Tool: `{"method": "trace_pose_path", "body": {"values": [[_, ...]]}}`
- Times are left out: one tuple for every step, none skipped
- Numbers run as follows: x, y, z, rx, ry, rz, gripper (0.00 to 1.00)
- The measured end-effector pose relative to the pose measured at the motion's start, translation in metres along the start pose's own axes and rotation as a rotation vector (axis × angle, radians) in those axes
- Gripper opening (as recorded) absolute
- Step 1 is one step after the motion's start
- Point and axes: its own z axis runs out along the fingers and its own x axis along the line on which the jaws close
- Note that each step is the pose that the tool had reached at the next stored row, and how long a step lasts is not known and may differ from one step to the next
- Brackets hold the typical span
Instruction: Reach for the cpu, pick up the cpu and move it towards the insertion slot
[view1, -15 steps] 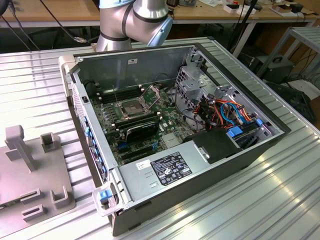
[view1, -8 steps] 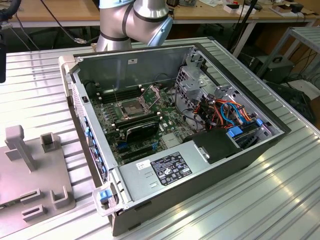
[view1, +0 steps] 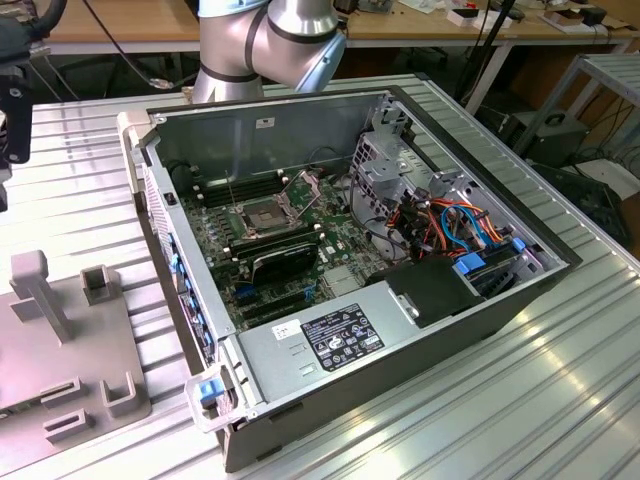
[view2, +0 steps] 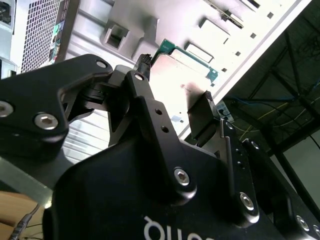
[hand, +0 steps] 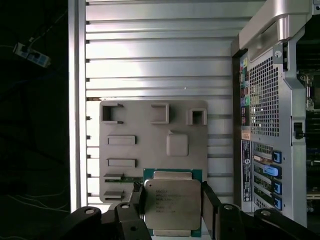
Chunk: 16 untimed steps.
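Cpu clamped between tool fingers, above grey tray

The gripper hangs facing down in the first wrist view, one black finger at nine o'clock and the other at three o'clock of the cpu, both pressed against its edges and clamping it. In the second wrist view the black linkage bars angle inward to the pads. In the exterior view the arm's silver elbow joint sits at twelve o'clock.
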Motion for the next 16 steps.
{"method": "trace_pose_path", "body": {"values": [[-0.0008,0.0,0.0,0.0,0.0,0.0,0.55],[-0.0024,0.0,-0.0001,0.0,0.0,0.0,0.55],[-0.0032,0.0,-0.0001,0.0,0.0,0.0,0.55],[-0.004,0.0001,-0.0001,0.0,0.0,0.0,0.55],[-0.0053,0.0001,-0.0002,0.0,0.0,0.0,0.55],[-0.006,0.0001,-0.0002,0.0,0.0,0.0,0.55],[-0.007,0.0001,-0.0002,0.0,0.0001,0.0,0.55],[-0.0087,0.0001,-0.0003,0.0,0.0001,0.0,0.55],[-0.0097,0.0001,-0.0002,0.0,0.0,0.0,0.55],[-0.0106,0.0002,-0.0003,-0.0001,0.0,0.0,0.55],[-0.0116,0.0002,-0.0003,-0.0001,-0.0001,0.0,0.55],[-0.0124,0.0002,-0.0003,0.0,0.0,0.0,0.55],[-0.0134,0.0002,-0.0003,0.0,0.0,0.0,0.55],[-0.0142,0.0002,-0.0004,0.0,0.0001,0.0,0.55],[-0.0155,0.0002,-0.0004,0.0,0.0,0.0,0.55],[-0.0171,0.0002,-0.0004,0.0,-0.0001,0.0,0.55]]}}
